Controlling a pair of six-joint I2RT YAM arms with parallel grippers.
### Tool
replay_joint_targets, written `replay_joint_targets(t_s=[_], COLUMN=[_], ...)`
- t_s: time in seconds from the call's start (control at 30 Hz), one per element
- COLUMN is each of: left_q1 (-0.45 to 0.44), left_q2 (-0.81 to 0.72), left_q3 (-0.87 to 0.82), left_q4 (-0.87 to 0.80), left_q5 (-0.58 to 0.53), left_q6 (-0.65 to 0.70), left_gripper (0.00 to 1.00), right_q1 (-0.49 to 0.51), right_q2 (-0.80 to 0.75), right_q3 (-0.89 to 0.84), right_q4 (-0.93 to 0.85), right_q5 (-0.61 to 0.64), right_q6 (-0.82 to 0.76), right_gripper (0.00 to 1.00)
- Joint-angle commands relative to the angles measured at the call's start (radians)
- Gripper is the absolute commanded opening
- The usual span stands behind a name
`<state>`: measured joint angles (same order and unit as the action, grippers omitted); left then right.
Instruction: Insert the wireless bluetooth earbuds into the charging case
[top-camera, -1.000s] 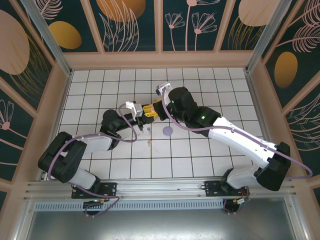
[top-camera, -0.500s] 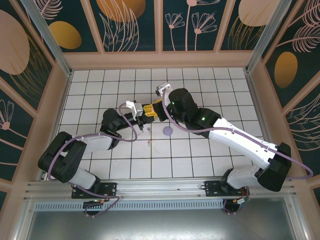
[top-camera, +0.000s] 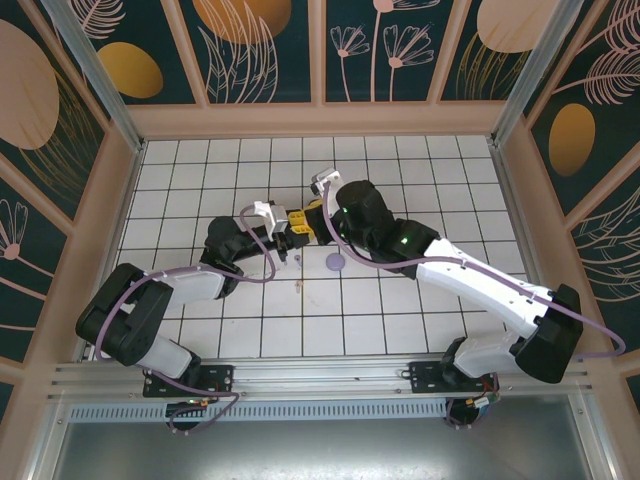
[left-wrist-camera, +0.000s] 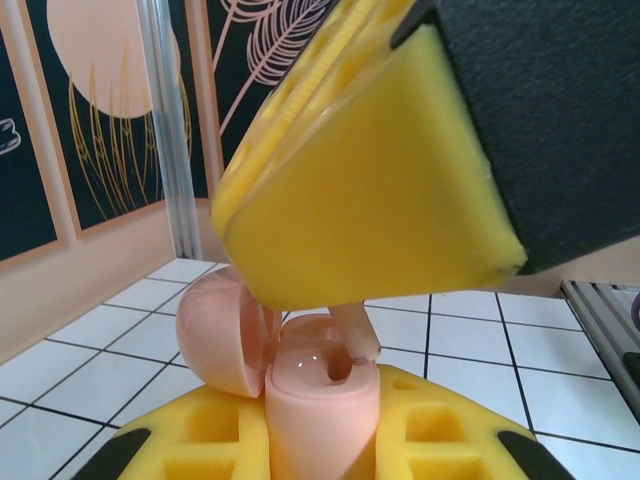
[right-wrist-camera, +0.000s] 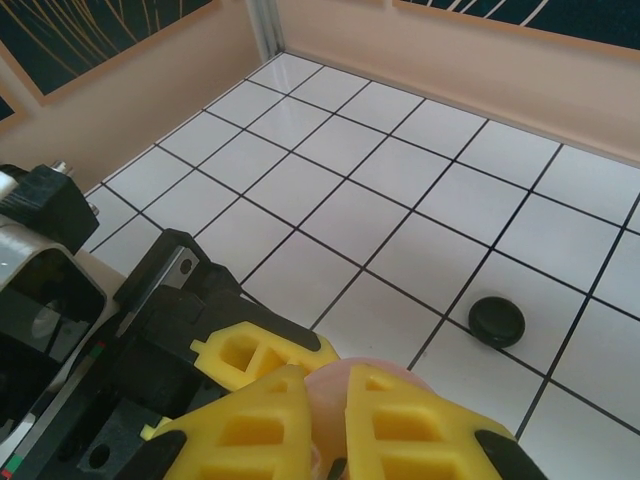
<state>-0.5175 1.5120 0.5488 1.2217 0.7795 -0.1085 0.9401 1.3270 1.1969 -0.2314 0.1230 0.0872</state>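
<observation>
- The left jaws are clamping the pink charging case (left-wrist-camera: 320, 400) upright, its lid (left-wrist-camera: 225, 335) hanging open to one side
- The right jaws are pinching a pink earbud (left-wrist-camera: 352, 330) just above it, with the stem tip meeting the socket mouth; I judge this to be the insertion step
- The next move is calling for a gentle, straight push down, stem in line
- Whether the case is holding another bud is hidden
- Farther off, a lilac case (top-camera: 336, 262) and a black case (right-wrist-camera: 497, 320) are lying on the worktop (top-camera: 400, 170), contents unseen
</observation>
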Motion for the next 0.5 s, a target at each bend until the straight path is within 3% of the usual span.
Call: replay_joint_targets(t_s=[0.0,0.47], left_q1=[-0.005,-0.006], left_q2=[-0.033,-0.041], left_q3=[0.043,0.04], left_q4=[0.047,0.033], left_q5=[0.012,0.023], left_q6=[0.002,0.004], left_gripper=[0.0,0.0], right_q1=[0.014,0.014], right_q2=[-0.034,-0.043], right_q3=[-0.039,-0.019], right_q4=[-0.023,-0.016], right_q5=[0.019,0.034], right_q6=[0.012,0.029], right_gripper=[0.12,0.11])
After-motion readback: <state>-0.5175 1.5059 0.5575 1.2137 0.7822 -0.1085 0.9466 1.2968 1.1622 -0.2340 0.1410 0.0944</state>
